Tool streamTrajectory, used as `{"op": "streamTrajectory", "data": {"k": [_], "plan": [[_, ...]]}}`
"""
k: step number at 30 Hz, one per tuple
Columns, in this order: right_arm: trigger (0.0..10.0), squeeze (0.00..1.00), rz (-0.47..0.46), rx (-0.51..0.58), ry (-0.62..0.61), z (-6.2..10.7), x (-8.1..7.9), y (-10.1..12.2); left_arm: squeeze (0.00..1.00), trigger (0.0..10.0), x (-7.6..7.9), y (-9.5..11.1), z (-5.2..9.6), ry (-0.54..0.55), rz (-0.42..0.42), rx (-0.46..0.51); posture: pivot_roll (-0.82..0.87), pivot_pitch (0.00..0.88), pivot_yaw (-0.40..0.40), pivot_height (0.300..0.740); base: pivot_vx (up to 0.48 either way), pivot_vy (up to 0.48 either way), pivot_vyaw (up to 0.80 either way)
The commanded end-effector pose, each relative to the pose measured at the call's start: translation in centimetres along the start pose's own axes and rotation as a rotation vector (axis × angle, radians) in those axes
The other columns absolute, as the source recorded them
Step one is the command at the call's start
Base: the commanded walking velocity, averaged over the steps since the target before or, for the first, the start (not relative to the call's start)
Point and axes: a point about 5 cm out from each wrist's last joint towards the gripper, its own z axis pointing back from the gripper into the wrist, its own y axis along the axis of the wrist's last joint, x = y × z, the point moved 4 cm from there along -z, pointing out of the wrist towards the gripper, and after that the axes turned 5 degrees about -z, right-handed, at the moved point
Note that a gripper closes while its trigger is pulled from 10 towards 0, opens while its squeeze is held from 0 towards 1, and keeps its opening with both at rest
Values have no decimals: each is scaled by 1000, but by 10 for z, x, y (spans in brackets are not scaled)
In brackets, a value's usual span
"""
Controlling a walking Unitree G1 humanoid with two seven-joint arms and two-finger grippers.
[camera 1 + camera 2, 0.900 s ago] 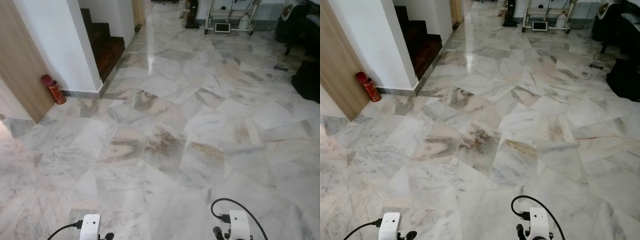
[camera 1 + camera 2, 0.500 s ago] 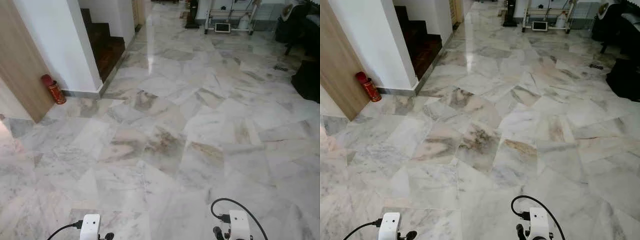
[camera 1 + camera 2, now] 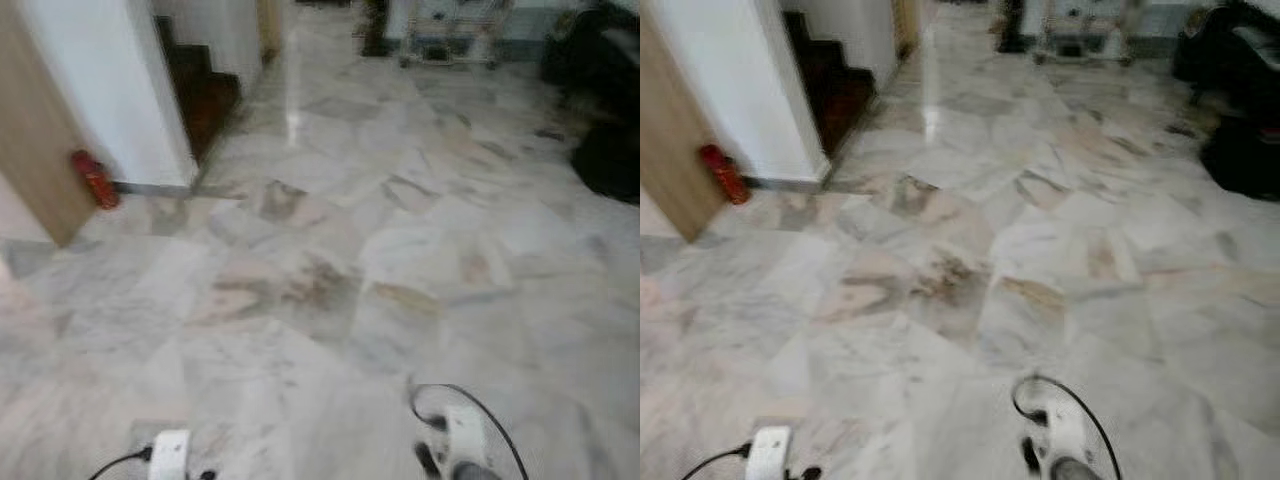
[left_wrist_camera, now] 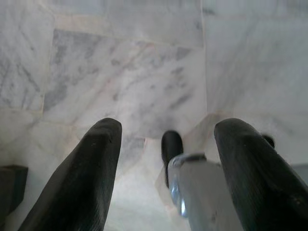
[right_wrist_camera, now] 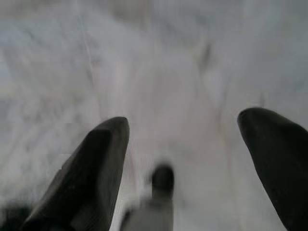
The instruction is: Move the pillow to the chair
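Ahead of left gripper (image 4: 166,144) and right gripper (image 5: 183,144), both spread wide and holding nothing: open marble floor (image 3: 330,260), white wall corner (image 3: 150,120) and red canister (image 3: 93,178) far left.

Polished marble floor (image 3: 330,260), white veined grey and tan, carries a glossy glare streak at upper centre. At the left edge stands a matt wood-grain panel (image 3: 35,150) beside a smooth white painted wall (image 3: 100,80). The gripper fingers (image 4: 84,178) look matt black (rubbery, perhaps).
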Motion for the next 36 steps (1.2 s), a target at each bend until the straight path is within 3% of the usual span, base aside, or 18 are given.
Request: {"op": "streamTrajectory", "data": {"k": [1,7,13,20,24,33,36], "plan": [[10000,0,-10,-33,2,1,0,-11,0,10000,-3,-8,1,15,14,-31,13,10,-11,740,0,0,0],[10000,0,-8,-37,6,1,-1,-11,0,10000,-3,-7,1,10,-6,-32,13,10,-10,740,0,0,0],[10000,0,-8,-43,4,1,-1,-11,0,10000,-5,0,1,30,-29,26,16,8,-8,740,0,0,0],[10000,0,31,-114,5,1,-1,-19,0,10000,-8,5,2,47,-22,70,11,6,-3,740,0,0,0],[10000,0,-33,-122,-22,1,0,-22,0,10000,-9,8,3,53,-20,90,10,4,4,740,0,0,0],[10000,0,-18,-71,-27,1,-1,-16,0,10000,-9,5,3,56,-1,83,-5,0,15,740,0,0,0],[10000,0,42,-76,-29,1,-1,-15,0,10000,-10,4,3,60,12,75,-19,0,22,740,0,0,0]]}}
